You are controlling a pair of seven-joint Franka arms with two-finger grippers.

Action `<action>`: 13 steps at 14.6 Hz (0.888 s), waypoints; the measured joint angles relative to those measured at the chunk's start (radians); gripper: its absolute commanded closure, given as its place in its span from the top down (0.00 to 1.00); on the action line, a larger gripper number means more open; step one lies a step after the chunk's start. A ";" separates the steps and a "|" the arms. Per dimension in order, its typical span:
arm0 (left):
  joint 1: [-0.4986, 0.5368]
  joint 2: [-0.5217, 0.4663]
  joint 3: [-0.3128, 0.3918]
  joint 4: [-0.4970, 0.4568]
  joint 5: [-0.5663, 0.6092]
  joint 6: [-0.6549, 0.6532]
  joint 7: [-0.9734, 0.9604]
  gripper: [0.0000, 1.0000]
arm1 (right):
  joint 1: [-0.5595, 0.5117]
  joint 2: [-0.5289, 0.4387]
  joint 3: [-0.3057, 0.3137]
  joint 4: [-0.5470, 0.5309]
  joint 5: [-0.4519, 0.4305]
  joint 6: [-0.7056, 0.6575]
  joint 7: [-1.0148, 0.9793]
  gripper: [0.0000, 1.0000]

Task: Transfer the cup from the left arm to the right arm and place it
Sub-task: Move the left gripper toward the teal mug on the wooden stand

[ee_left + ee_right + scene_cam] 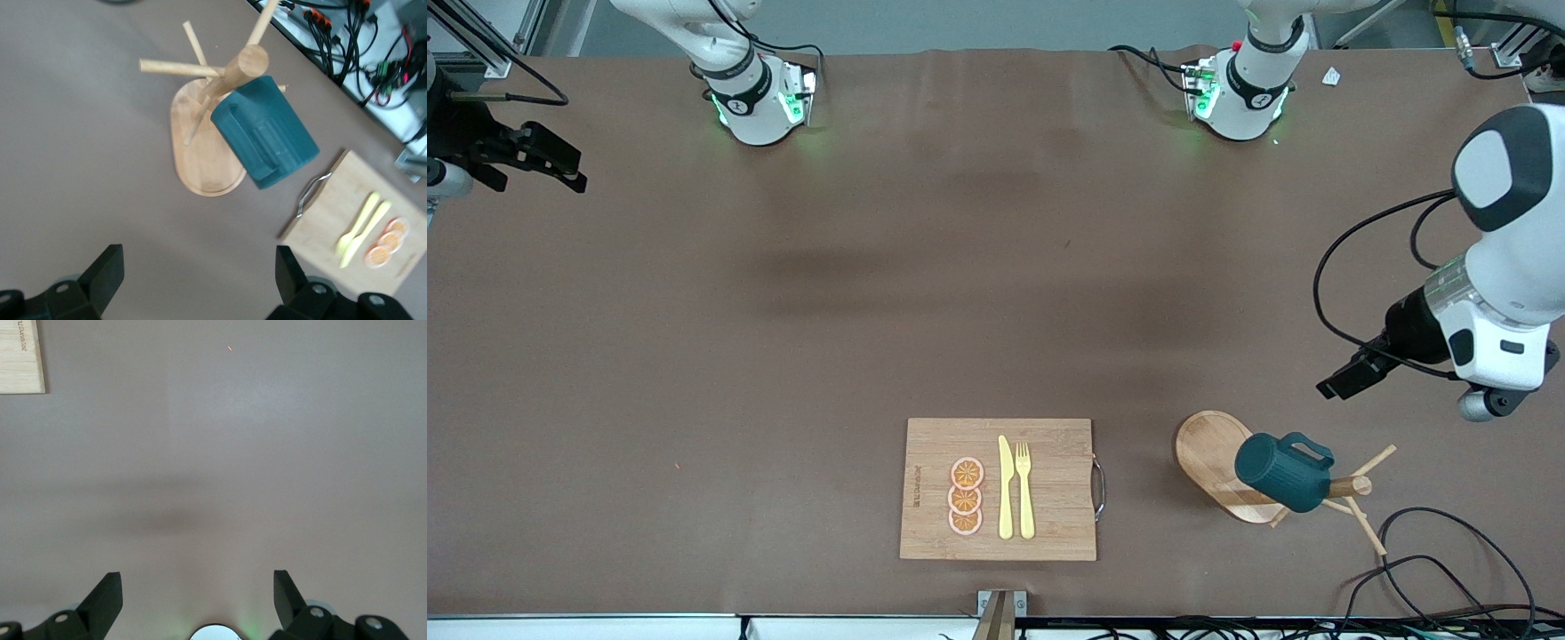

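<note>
Fingers (100, 277) of our left gripper (200, 280) stand wide apart with nothing between them, hanging over bare brown surface (783, 311) at the left arm's end, near the rack (1258, 476). Our right gripper (198, 600) has its fingers (103, 597) spread apart as well, empty; in the front view it (534, 160) sits up over the right arm's end of the surface, where that arm waits.

We see the cup (1282, 471) hanging on the rack, tilted, threaded onto one of the wooden pegs, its handle pointing up and toward the left arm's bases in the front view. In the left wrist view the cup (267, 133) shows its ribbed teal side and handle, with the rack's central post (237, 73) passing beside it and the oval base (200, 147) under it. Its inside is hidden from us.

A board (1000, 489) lies near the front camera's edge, well apart from the rack, toward the middle of the surface. On it rest three orange slices (966, 496) in a touching column, and just beside them a yellow knife (1006, 487) and a yellow fork (1024, 489) lie side by side. The board's metal handle (1099, 487) faces the rack. Loose black cables (1432, 560) lie near the rack at the front edge
</note>
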 measured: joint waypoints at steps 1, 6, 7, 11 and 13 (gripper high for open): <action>0.008 -0.003 0.000 -0.029 -0.037 0.040 -0.027 1.00 | 0.000 0.000 0.000 0.000 0.000 0.000 0.000 1.00; 0.031 -0.035 0.000 -0.140 -0.193 0.191 -0.114 1.00 | 0.000 0.000 0.000 0.000 0.000 0.000 0.000 1.00; 0.031 -0.037 0.000 -0.152 -0.213 0.214 -0.128 1.00 | 0.000 0.000 0.000 0.000 0.000 0.000 0.000 1.00; 0.047 -0.028 0.001 -0.186 -0.344 0.307 -0.145 1.00 | 0.000 0.000 0.000 0.000 0.000 -0.001 0.000 1.00; 0.057 -0.011 0.001 -0.189 -0.374 0.346 -0.145 1.00 | 0.000 0.000 0.000 0.000 0.000 -0.001 0.000 1.00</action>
